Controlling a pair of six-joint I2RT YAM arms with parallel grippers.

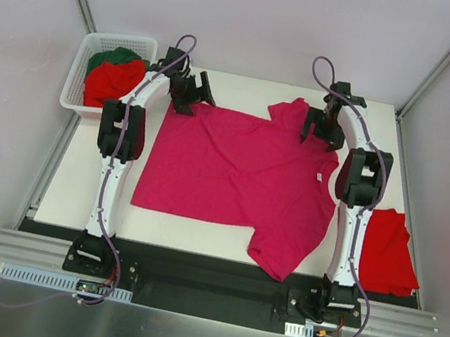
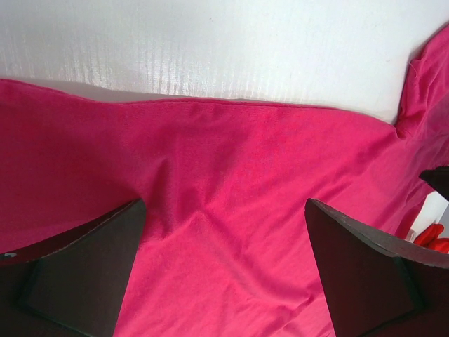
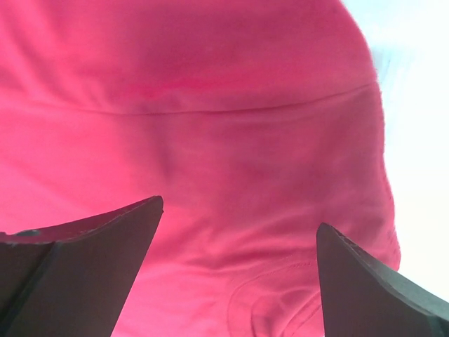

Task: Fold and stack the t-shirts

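White table point(image 1: 196, 235) between pale walls, viewed from above. A pink shirt point(image 1: 234, 166) lay spread flat across the middle with its long axis running left to right. The hem faced the left arm's side and the collar the right arm's side. One sleeve lay at the far right, and the other reached the table's near edge.

The left gripper point(image 1: 193, 93) hovered over the far hem corner, and the right gripper point(image 1: 317, 132) over the far sleeve and shoulder. Both had their jaws spread wide and held nothing. Whether the fingertips touched the cloth could not be told.

In the left wrist view the shirt's far edge ran straight across just ahead of the fingers, with bare table beyond it. In the right wrist view a sleeve seam crossed ahead of the fingers, and the cloth ended to their right.

The far long edge thus lay directly beneath both grippers, each arm nearest its own end. A first fold would probably draw that edge toward the near side.

A basket point(image 1: 80, 77) at the far left held a green shirt point(image 1: 116, 56) and a red shirt point(image 1: 110, 85). A second red shirt point(image 1: 389, 250) lay folded at the near right, beside the right arm.
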